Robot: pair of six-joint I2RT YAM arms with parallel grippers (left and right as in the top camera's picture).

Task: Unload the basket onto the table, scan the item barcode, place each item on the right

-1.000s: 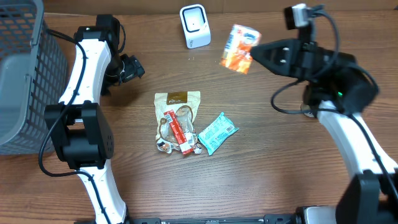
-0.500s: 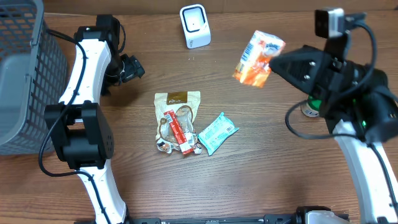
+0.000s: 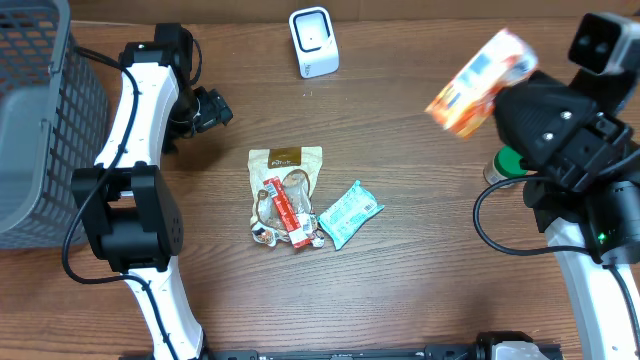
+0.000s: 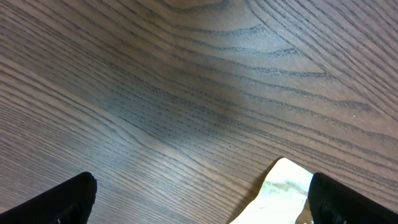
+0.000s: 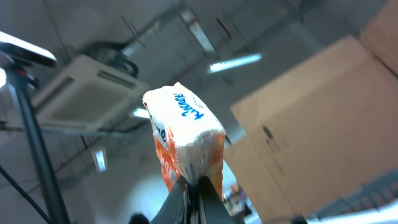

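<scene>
overhead — your right gripper [image 3: 500,100] is clamping tight on the orange packet [image 3: 478,80] and holding it tilted, up off the table [image 3: 430,270] at the right rear. it is hanging well to the right of the white scanner [image 3: 313,42], which is standing at the back edge. your left gripper [image 3: 212,108] is hovering with its jaws spread wide near the grey basket [image 3: 40,130], gripping nothing. a beige pouch [image 3: 285,160], a red stick [image 3: 280,205] and a teal packet [image 3: 350,212] are lying together mid-table. a green-topped thing [image 3: 503,165] is sitting partly hidden under the right arm.

left wrist — the dark fingers [image 4: 59,200] are sitting at the bottom corners, far apart, bare wood between them. a pale corner of the beige pouch is poking in beside the right one.

right wrist — the camera is pointing up at the ceiling [image 5: 93,81]. the closed fingertips [image 5: 181,200] are pinching the orange packet's lower edge, and blue lettering is showing on its white end.
</scene>
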